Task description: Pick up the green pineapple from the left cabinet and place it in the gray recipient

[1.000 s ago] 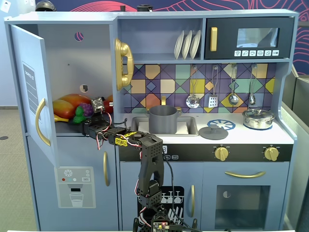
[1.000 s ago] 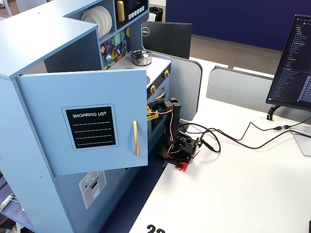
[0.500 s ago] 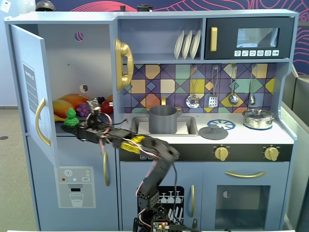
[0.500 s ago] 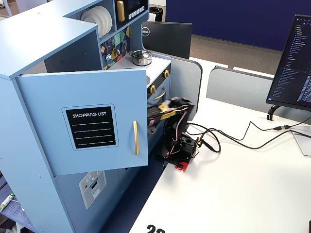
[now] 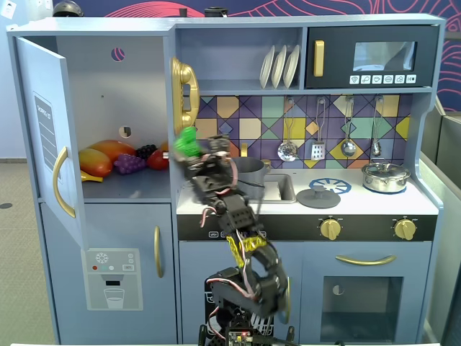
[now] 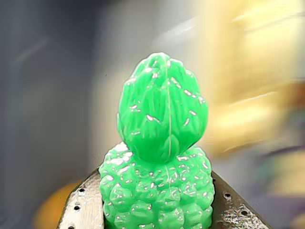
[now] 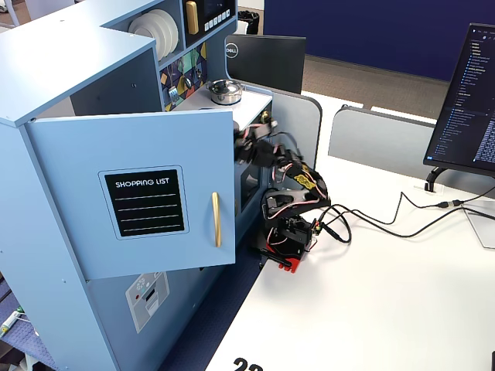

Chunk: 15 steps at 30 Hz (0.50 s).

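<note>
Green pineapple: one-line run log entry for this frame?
phase: transport | claw: shut on bumpy green toy pineapple | position: outside blue-gray left cabinet, beside gray pot | placed: not yet

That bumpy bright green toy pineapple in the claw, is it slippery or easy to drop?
The glossy, bumpy green plastic pineapple looks hard and probably light. Its shine suggests slipperiness, though the bumps likely help the gripper fingers hold it. Set down, its rounded body might roll.
</note>
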### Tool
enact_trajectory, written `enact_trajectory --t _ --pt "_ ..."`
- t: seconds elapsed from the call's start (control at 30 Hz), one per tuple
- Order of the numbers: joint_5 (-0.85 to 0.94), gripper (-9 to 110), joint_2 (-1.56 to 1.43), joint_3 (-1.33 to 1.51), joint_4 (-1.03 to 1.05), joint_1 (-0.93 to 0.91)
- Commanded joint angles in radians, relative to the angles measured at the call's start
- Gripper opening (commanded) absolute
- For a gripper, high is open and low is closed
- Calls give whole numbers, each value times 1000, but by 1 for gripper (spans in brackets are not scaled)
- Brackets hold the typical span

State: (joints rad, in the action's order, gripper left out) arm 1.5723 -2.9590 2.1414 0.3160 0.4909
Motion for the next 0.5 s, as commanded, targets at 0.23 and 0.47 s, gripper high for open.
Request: enact_trajectory --t 0.23,0.47 --pt "-74 0 373 -278 54 -436" --pt "12 0 699 -443 11 -479"
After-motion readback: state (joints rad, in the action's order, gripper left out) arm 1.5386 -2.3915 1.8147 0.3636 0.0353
